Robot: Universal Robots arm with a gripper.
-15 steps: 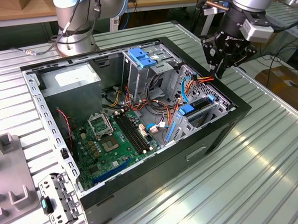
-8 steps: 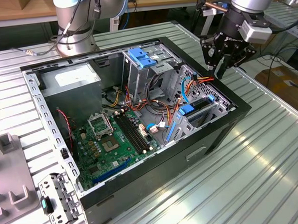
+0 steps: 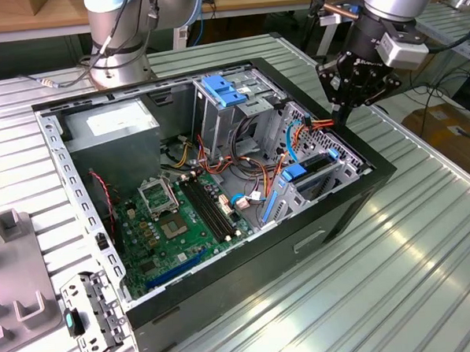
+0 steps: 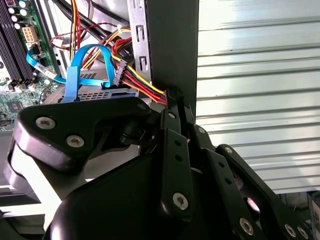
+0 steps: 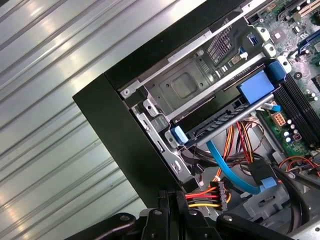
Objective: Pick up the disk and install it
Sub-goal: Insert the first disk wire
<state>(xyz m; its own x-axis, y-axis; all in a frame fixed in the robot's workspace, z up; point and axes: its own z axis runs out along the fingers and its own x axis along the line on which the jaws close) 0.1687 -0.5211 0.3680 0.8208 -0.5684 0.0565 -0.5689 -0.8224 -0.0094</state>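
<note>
Gripper [image 3: 349, 91] is seen at upper right of the exterior view, over the case [image 3: 339, 210] corner; jaws are nearly closed on some wires. Disk [image 5: 227, 120] sits edge-on in the drive cage. Cables [image 5: 210, 192] nearby could be snagged.

I see the black gripper [image 3: 343, 99] over a black computer case [image 3: 301, 235]. Its fingers [image 4: 175, 145] hold red, yellow and black wires [image 4: 142, 82], and just beside them lies a blue flat cable [image 4: 82, 65]. The motherboard [image 3: 182, 226] is green, and the table [image 3: 383, 294] is ribbed silver.
</note>
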